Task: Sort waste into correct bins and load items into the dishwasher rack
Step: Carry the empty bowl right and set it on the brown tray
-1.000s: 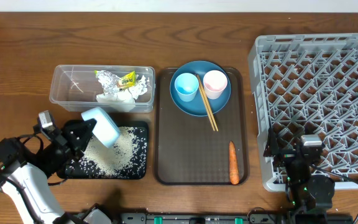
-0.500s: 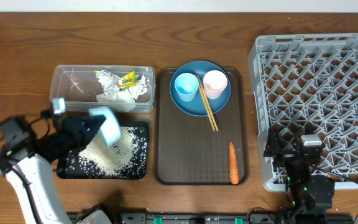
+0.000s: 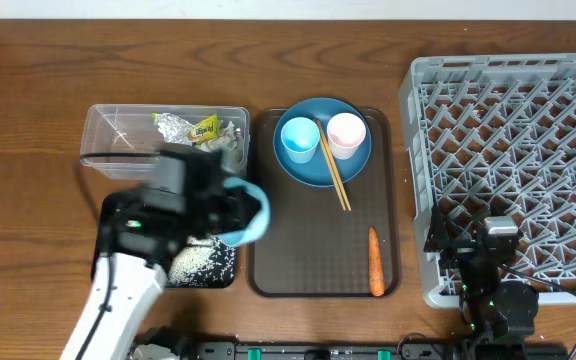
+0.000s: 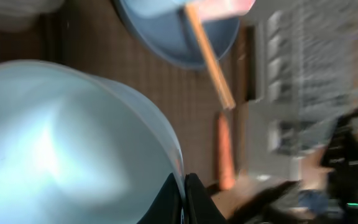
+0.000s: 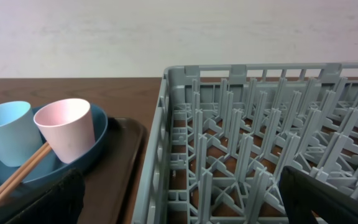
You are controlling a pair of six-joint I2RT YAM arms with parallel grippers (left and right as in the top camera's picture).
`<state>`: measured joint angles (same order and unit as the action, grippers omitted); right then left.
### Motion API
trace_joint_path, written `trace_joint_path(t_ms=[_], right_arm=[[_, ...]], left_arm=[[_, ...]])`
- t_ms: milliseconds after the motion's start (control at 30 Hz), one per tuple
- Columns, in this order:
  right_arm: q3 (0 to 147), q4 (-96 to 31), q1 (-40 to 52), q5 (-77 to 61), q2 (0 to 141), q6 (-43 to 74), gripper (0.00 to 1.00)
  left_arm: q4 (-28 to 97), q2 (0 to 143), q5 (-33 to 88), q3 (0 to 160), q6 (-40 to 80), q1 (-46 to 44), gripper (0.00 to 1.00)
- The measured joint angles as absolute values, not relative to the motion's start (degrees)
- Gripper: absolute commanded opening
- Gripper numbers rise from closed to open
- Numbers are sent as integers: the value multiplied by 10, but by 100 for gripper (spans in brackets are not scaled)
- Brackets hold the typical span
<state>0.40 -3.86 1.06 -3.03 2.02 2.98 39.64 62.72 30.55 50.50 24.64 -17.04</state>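
Observation:
My left gripper [image 3: 226,208] is shut on the rim of the light-blue bowl [image 3: 252,214] and holds it over the left edge of the brown serving tray. In the left wrist view the bowl [image 4: 73,143] fills the left, with the jaws [image 4: 184,194] pinching its rim. The dark-blue plate [image 3: 320,165] carries the light-blue cup [image 3: 299,140], the pink cup [image 3: 346,133] and the chopsticks [image 3: 334,176]. The clear tub [image 3: 113,140] holds the foil wrapper [image 3: 193,127] and napkins [image 3: 220,143]. Rice lies on the black tray [image 3: 200,264]. My right gripper [image 5: 185,208] is open at the grey rack [image 3: 528,140].
An orange carrot [image 3: 375,262] lies at the front right of the brown serving tray [image 3: 308,250]. The rack's left wall [image 5: 166,143] stands just beside the tray. The left arm covers much of the black tray.
My left arm has swung right with the bowl, from over the black tray to the serving tray's left edge. The right arm has not moved.

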Motion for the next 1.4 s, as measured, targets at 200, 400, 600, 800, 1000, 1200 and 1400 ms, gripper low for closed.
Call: trace_joint_path(t_ms=[200, 400, 600, 800, 1000, 1200, 1400], right_arm=[[4, -39, 11, -30, 20, 30, 99], [4, -38, 11, -30, 20, 30, 99], [4, -39, 11, -30, 20, 30, 99], [4, -39, 11, -30, 20, 30, 99], [4, -39, 11, -30, 20, 30, 99], [4, -38, 11, -30, 20, 30, 99], [4, -38, 11, -30, 20, 30, 99]], left_arm=[[378, 669, 137, 505, 305, -362, 6], [301, 770, 53, 505, 334, -470, 6], [276, 853, 18, 505, 357, -486, 24], [270, 861, 7, 505, 367, -486, 56], [270, 799, 6, 505, 372, -492, 56], [259, 757, 2, 507, 389, -545, 55], [197, 779, 0, 507, 414, -604, 55]])
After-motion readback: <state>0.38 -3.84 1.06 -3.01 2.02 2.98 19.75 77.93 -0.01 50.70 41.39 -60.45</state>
